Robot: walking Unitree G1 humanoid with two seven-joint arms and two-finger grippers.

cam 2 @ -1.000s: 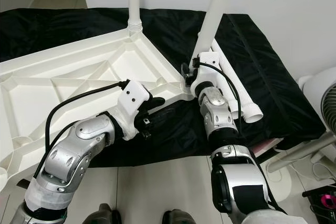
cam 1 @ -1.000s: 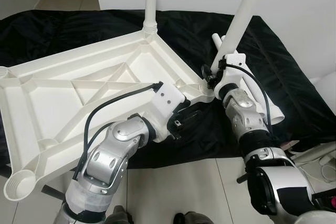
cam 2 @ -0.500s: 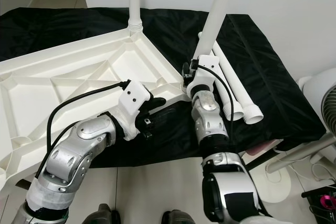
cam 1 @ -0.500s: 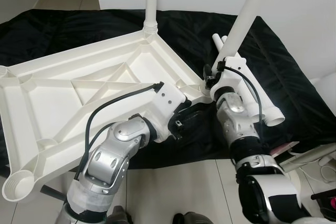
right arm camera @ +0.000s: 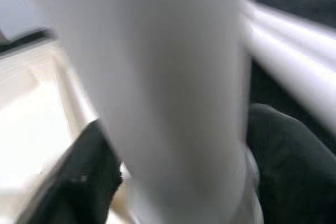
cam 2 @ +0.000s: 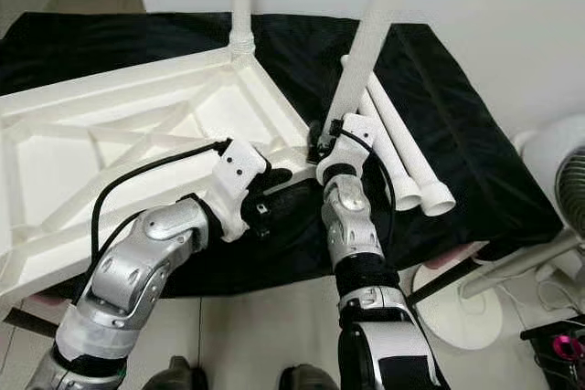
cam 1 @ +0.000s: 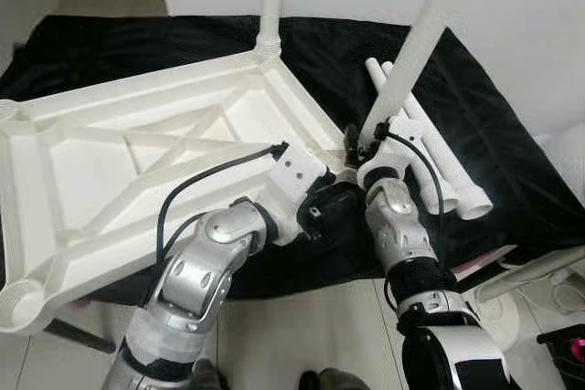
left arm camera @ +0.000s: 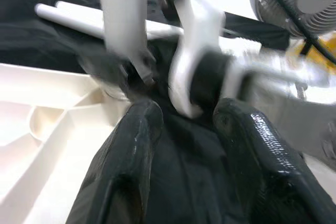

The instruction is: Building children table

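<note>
Right wrist view has the right gripper [right arm camera: 173, 166] clamped on the table leg [cam 1: 420, 38], 1 finger on either side of it. Compared with a second ago, that wrist has drawn closer to the corner of the upturned tabletop [cam 1: 137, 152] and the leg leans about as much as before, so seating probably is still under way. Just beside it, the left gripper [left arm camera: 184, 124] hovers parted, holding nothing. Beyond the right gripper, 2 spare legs [cam 1: 439, 152] lie on the black cloth [cam 1: 512, 152]; pale floor tiles [cam 1: 302, 326] sit below, a fan [cam 2: 558, 180] farther right.
</note>
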